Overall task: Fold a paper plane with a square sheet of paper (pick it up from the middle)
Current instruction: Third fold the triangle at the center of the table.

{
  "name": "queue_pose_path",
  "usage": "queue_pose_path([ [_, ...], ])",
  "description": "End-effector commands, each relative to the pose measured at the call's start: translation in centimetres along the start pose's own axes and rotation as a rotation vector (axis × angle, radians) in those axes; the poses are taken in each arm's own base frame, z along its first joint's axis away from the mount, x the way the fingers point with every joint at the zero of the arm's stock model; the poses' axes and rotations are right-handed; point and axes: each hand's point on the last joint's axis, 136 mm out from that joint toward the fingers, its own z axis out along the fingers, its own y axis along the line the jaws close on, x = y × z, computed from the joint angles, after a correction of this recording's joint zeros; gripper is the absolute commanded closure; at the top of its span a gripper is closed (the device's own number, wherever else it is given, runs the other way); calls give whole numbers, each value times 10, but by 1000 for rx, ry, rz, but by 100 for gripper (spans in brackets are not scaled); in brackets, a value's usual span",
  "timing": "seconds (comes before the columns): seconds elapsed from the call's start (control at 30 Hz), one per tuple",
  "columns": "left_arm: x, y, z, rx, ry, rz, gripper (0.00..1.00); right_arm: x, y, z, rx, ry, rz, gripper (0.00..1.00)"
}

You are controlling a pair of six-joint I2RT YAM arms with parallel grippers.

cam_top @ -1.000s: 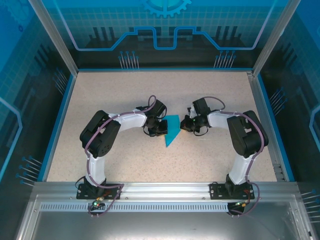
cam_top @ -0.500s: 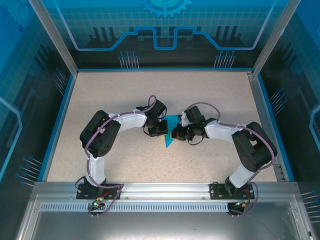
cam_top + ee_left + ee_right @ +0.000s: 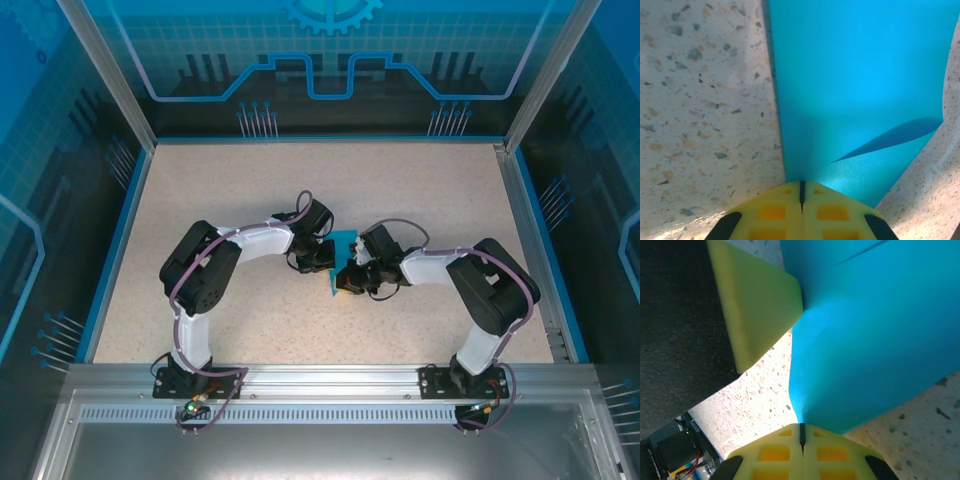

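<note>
The bright blue folded sheet of paper (image 3: pixel 855 75) lies on the speckled beige table (image 3: pixel 705 100), between the two grippers and reaching out ahead of both sets of fingertips.

The left gripper (image 3: pixel 801 185) has its yellow jaws closed flat against each other. Nothing shows between them, and its tip sits on the near corner of the sheet. I judge this to be a pin that keeps the thin paper from sliding.

The right gripper (image 3: pixel 801 427) is likewise closed and empty. Its tip bears on the sheet's edge, and the left gripper's yellow fingertip (image 3: pixel 757 300) is just ahead and to its left. That looks like pressing a fold flat into a crease.

Ahead and to the right of the left fingertips, a folded-over flap stands slightly lifted, so the crease seems unfinished.

From above, the right gripper (image 3: pixel 347 283) covers only the near right part of the sheet. Its long axis appears to run from far to near, with the narrow end towards the arm bases, though I cannot be sure.
</note>
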Motion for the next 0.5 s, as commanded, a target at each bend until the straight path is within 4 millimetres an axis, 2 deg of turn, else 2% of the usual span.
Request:
queue_pose_path([
  [0.0,16,43,20,-162,45,-19,100,10,-5,9,2,41,11,100],
  [0.2,17,46,19,-168,44,-22,100,13,-16,12,46,60,28,100],
  [0.47,17,46,19,-169,43,-22,100,9,17,-4,-21,19,-66,100],
])
